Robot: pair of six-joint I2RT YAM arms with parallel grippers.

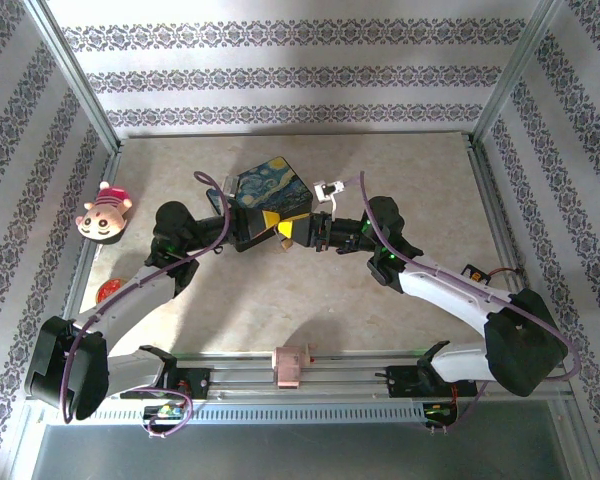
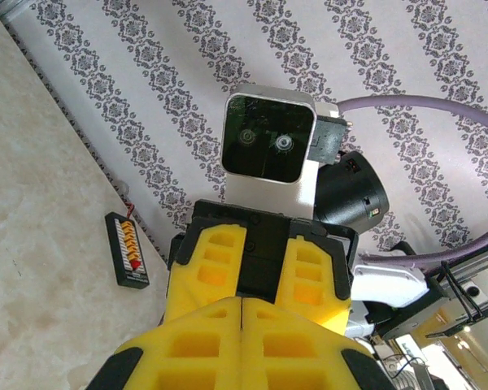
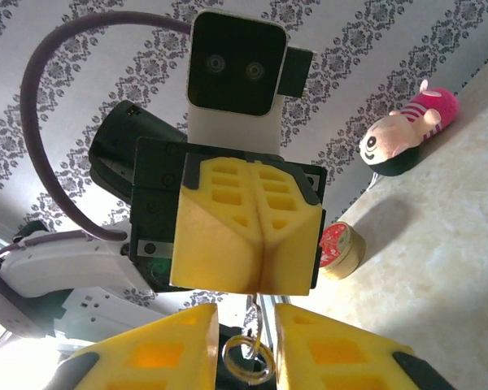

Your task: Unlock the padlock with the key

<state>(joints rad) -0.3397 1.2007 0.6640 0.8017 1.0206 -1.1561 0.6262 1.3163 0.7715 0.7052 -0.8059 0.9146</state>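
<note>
Just in front of the painted box (image 1: pixel 270 188), the left gripper (image 1: pixel 275 222) has its pocketed yellow fingers pressed together. The right gripper (image 3: pixel 246 315) has its fingers apart, flanking a thin brassy wire ring (image 3: pixel 242 351); I cannot tell whether they pinch it.

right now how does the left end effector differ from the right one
The left end effector has its fingers pressed together; the right end effector has its fingers apart. A small metal ring sits in the right one's gap; the left one leaves no gap. Both have yellow fingers and face each other tip to tip.
</note>
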